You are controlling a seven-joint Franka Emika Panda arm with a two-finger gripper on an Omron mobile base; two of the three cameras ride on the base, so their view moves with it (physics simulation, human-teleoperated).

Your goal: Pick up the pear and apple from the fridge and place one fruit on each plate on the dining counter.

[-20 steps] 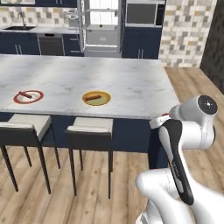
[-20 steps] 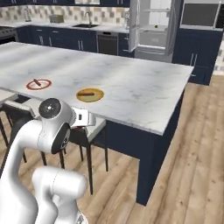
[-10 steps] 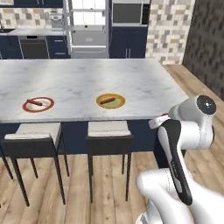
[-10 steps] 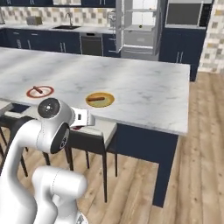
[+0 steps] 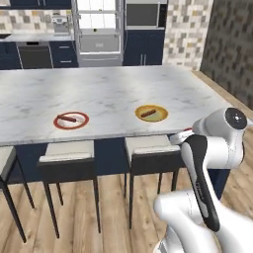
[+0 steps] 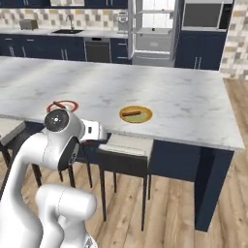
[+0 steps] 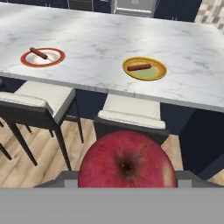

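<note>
We are carrying the glossy deep-red apple [image 7: 127, 161], which sits at the bottom of the hand view, so the partly closed jaws appear clamped on it, though the finger tips themselves are hidden. To place it well, we should bring the hand over the long white grey-veined marble dining counter [image 5: 113, 94], centre above the yellow-rimmed olive plate [image 7: 145, 68], lower until the fruit nearly touches, then release gently so it cannot roll. The red-rimmed white plate [image 7: 43, 57] is meant for the pear. The white arm [image 5: 210, 163] is folded close to the base, hand held above counter height, pointing toward the padded stools [image 7: 131, 114].
</note>
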